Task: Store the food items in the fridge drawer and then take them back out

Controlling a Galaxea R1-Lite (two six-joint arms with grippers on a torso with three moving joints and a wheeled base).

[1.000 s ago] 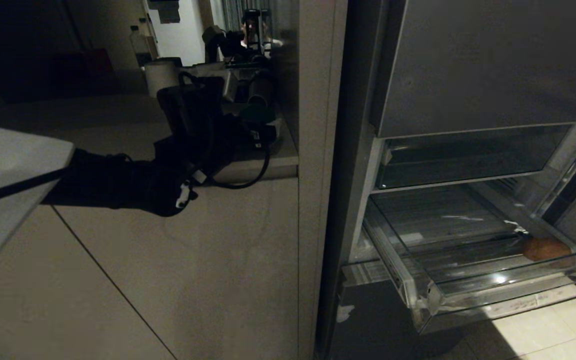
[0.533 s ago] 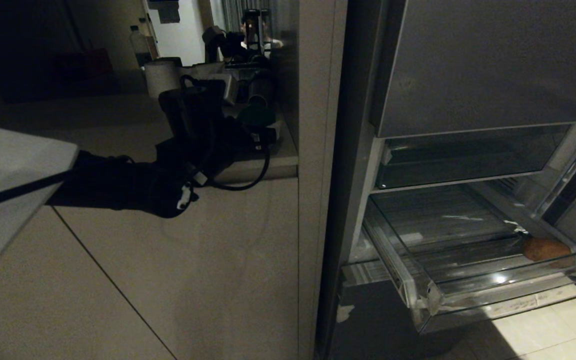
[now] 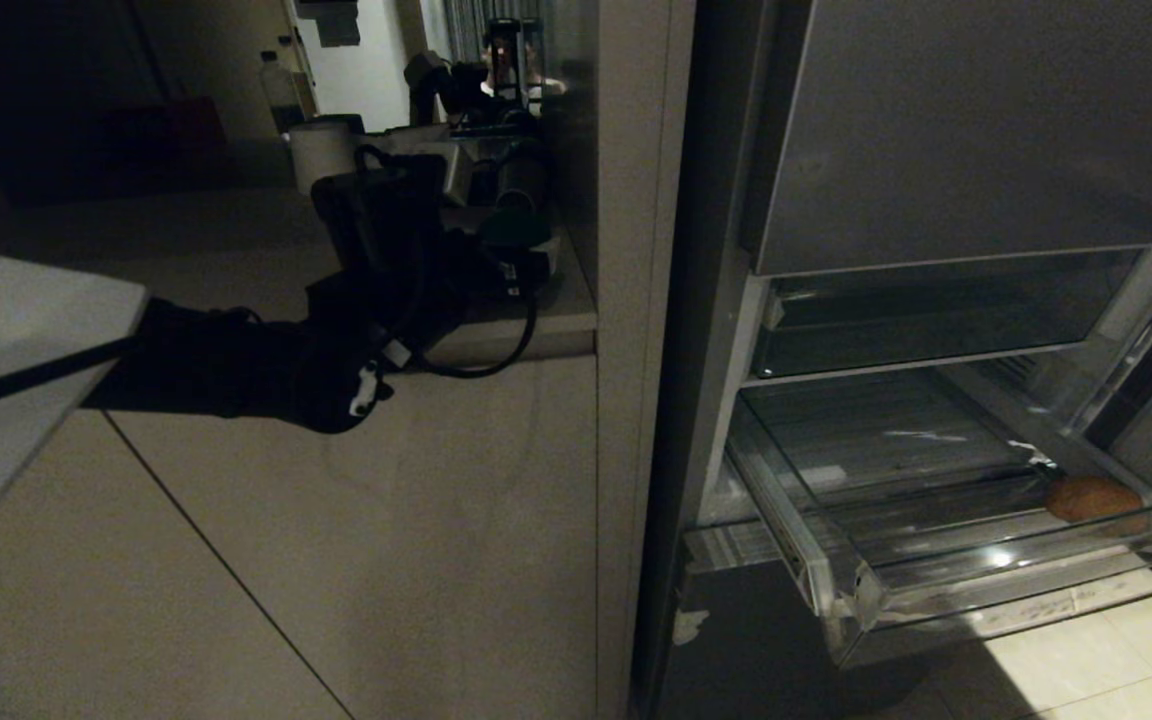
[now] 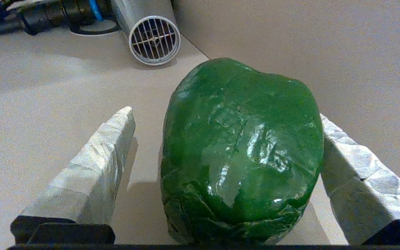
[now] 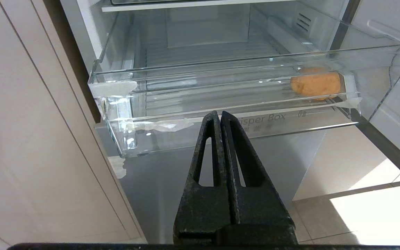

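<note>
Fingers [image 4: 92,166] of the left gripper [image 4: 221,135] stand wide apart, w/ the green bell pepper [image 4: 241,152] sitting between them on the beige counter [image 4: 47,104]; one white pad presses against the pepper's side, the other is clear of it w/ a gap showing, so nothing is clamped. Head view shows the left arm [image 3: 336,330] as a dark mass reaching over that counter, left of the fridge, but the pepper itself is hard to make out there; only the left wrist view shows it plainly. Beyond the pepper, a grey tube w/ a grille end [image 4: 155,40] lies on the counter, plus dark cables. White paper roll [image 3: 321,150] and a clear bottle [image 3: 278,85] stand further back. Right gripper [image 5: 221,116] is pressed together, empty, pointing at the fridge drawer [image 5: 221,90], not touching it. Drawer is pulled out, clear bin w/ tape scraps on its front edge. Potato [image 5: 315,84] lies inside, at the drawer's right end near the front wall. Head view shows the potato [image 3: 1091,497] too, but not the right gripper. Tall beige cabinet panel [image 3: 626,300] stands between counter and fridge.
</note>
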